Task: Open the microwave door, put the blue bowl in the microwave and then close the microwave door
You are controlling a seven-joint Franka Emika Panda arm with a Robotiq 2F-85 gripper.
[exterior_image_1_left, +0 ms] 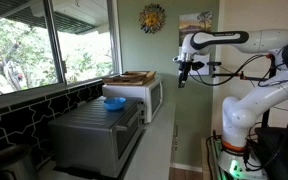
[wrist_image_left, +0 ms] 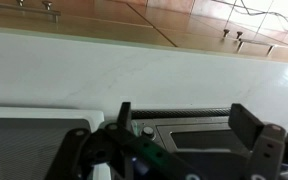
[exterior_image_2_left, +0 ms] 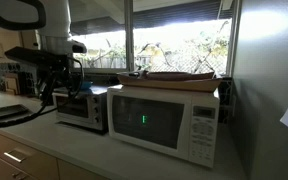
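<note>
The grey toaster oven (exterior_image_1_left: 89,135) stands on the counter with its door (exterior_image_1_left: 130,138) shut. It also shows in an exterior view (exterior_image_2_left: 82,108) behind the white microwave. The blue bowl (exterior_image_1_left: 114,102) sits on top of the grey toaster oven, near its back. My gripper (exterior_image_1_left: 184,78) hangs in the air above the front of the grey toaster oven, well apart from the bowl and the door. It also shows in an exterior view (exterior_image_2_left: 50,92). In the wrist view its fingers (wrist_image_left: 184,115) are spread wide with nothing between them.
A white microwave (exterior_image_1_left: 144,97) (exterior_image_2_left: 164,122) bearing a wooden tray (exterior_image_1_left: 129,77) (exterior_image_2_left: 179,75) stands beside the grey toaster oven. Windows run behind the counter. The white countertop (wrist_image_left: 134,70) lies below the gripper. The robot's base and cables are on the right in an exterior view.
</note>
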